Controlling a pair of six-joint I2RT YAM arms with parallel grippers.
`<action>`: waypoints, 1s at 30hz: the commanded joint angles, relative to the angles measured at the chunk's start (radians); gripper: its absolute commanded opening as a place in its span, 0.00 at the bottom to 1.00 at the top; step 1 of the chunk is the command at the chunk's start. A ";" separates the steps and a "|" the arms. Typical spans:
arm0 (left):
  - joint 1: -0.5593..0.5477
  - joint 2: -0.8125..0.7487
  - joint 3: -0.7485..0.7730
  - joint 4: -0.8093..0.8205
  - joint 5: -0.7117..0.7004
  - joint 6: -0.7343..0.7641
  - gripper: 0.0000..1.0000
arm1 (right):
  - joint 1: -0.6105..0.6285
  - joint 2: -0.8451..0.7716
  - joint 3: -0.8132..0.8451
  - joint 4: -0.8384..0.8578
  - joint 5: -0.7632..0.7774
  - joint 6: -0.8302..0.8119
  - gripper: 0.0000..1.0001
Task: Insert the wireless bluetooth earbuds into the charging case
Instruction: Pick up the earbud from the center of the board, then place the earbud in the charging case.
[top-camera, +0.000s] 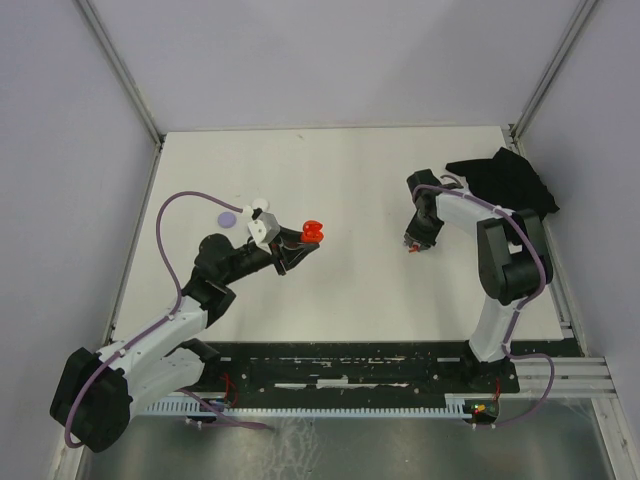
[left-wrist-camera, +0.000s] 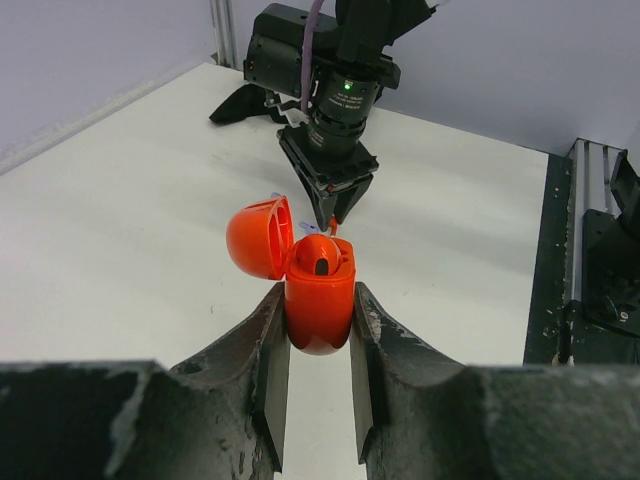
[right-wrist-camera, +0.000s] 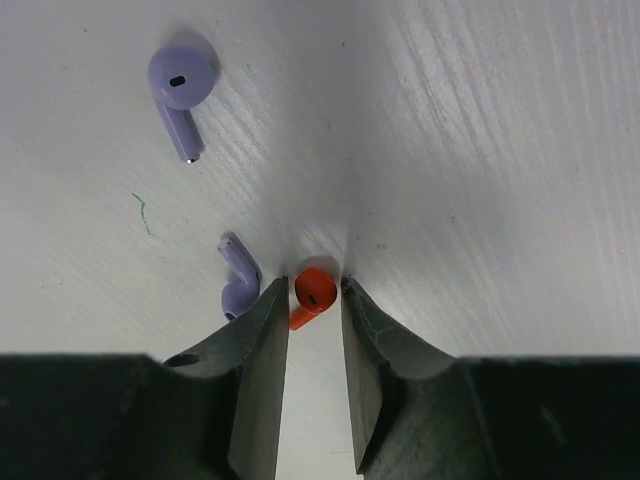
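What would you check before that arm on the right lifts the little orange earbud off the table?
1. The orange earbud sits between the fingers of the right gripper: ok.
2. Firm grip on it: cannot tell.
3. Nearest lilac earbud clear of those fingers: not ok, it looks to touch one.
4. The charging case clamped in the left gripper: ok.
5. Its lid open: ok.
6. Free slot inside: cannot tell.

Overhead looks down; left wrist faces right hand (left-wrist-camera: 332, 218).
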 joint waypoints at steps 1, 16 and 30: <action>0.000 0.002 0.033 0.062 -0.001 0.030 0.03 | -0.002 0.026 0.029 0.012 -0.005 0.008 0.34; 0.000 0.028 -0.009 0.232 0.000 -0.037 0.03 | 0.076 -0.218 0.002 -0.056 0.081 -0.174 0.15; -0.001 0.076 -0.032 0.451 -0.022 -0.105 0.03 | 0.365 -0.548 0.098 0.093 0.147 -0.356 0.14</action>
